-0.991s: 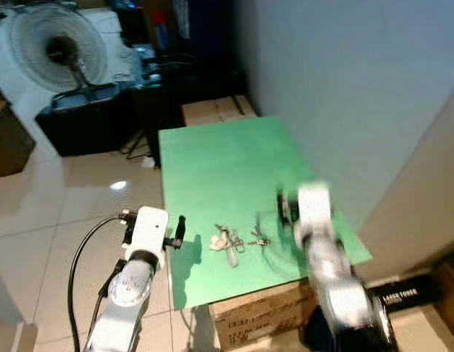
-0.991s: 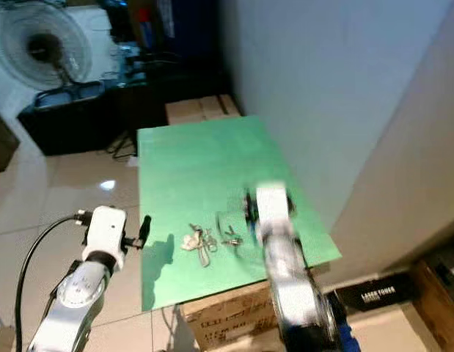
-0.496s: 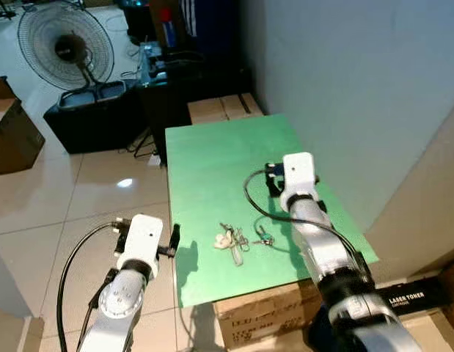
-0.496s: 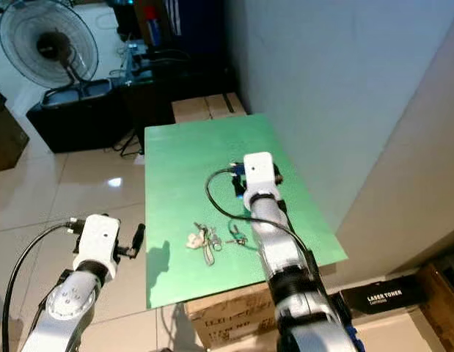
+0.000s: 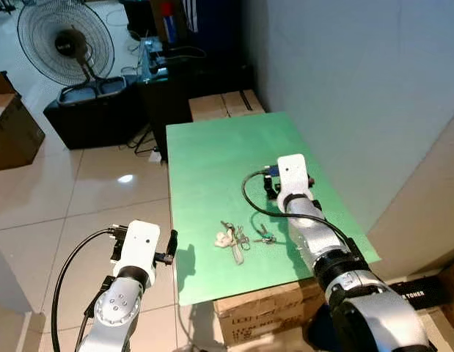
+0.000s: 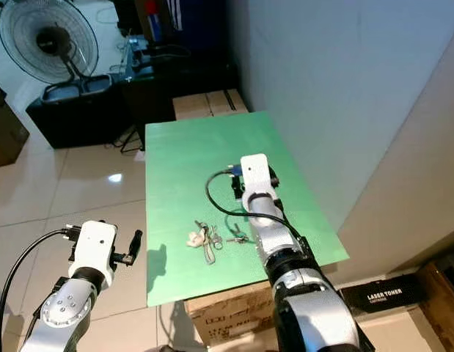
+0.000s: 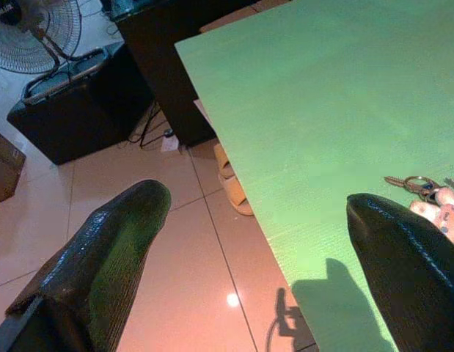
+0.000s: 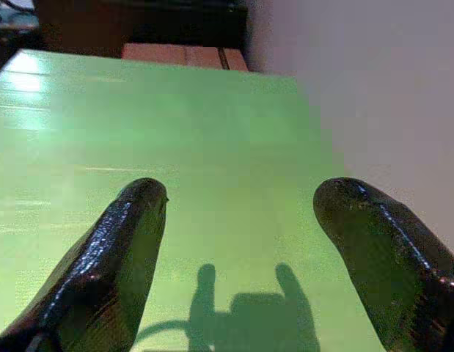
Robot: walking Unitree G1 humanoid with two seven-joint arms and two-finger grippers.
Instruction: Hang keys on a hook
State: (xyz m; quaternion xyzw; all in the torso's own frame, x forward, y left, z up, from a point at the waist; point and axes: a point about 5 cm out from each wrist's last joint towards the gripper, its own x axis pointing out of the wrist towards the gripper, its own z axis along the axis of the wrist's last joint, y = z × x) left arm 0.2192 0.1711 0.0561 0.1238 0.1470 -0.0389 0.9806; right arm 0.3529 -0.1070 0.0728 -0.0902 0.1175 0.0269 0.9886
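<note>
Glossy pale floor tiles (image 5: 36, 220) lie nearest, under the left gripper (image 7: 256, 242), which hangs off the table's left edge with its two black, finely ribbed fingers (image 7: 109, 249) spread wide apart and holding nothing. A cardboard box (image 5: 263, 315) supports the near end of the flat, matte green tabletop (image 5: 212, 161). Near that front edge lies a bunch of keys (image 5: 230, 240): thin metal blades on a ring with a pale, lumpy fob and a light strap, flat on the green surface. Just beside it, to the right, lies a second, smaller key ring (image 5: 262, 236) with a darker tag. The right gripper (image 8: 238, 242) is held well above the table beyond the keys, near the right edge, its rounded black fingers (image 8: 116, 257) parted and empty, casting a forked shadow on the green. A black cable (image 5: 250, 192) loops from its white wrist. Farther off, more cardboard boxes (image 5: 223, 104) abut the table's far end beside a plain grey wall (image 5: 359, 73). A black case (image 5: 94, 114) and a round-caged pedestal fan (image 5: 64, 33) stand at far left.
</note>
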